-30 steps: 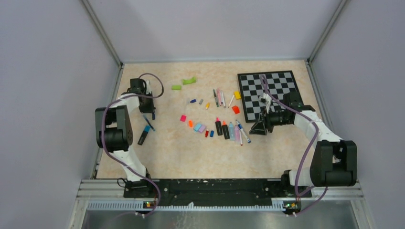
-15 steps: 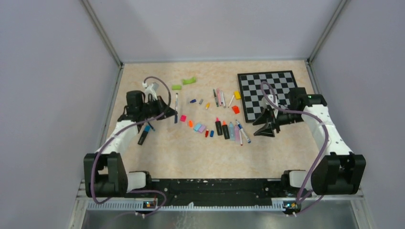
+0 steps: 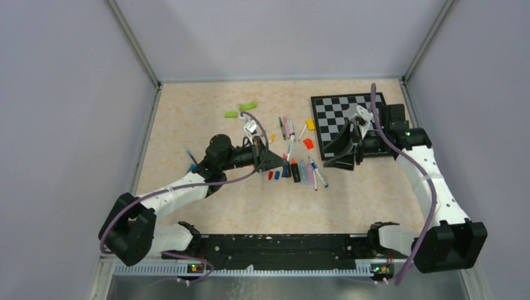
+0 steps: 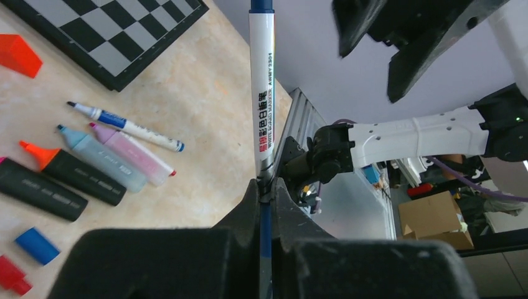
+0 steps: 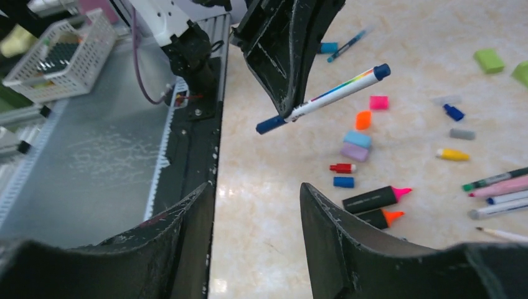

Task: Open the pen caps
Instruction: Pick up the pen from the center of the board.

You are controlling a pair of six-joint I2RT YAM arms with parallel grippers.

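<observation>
Little of the job looks done to me; one pen is in hand and a few I cannot judge. At 9 o'clock on the counter lie a thin pen and a cyan-ended marker, half hidden, so I cannot tell whether they are capped.

My left gripper is pressed together, pinching a white pen above the counter's middle. The pen is blue at both ends, so I judge its cap is on and this is the step in hand. Below and around it I count nine loose caps: pink, orange, cyan, purple, red, two blue, grey, yellow.

At 3 o'clock of them lie four highlighters with bare tips, and one blue-and-white pen, open too. At 12 o'clock of that row are five more pens, too small for me to tell their caps.

My right gripper hangs spread and empty at 3 o'clock of the held pen, facing it, over the near corner of the chessboard.
</observation>
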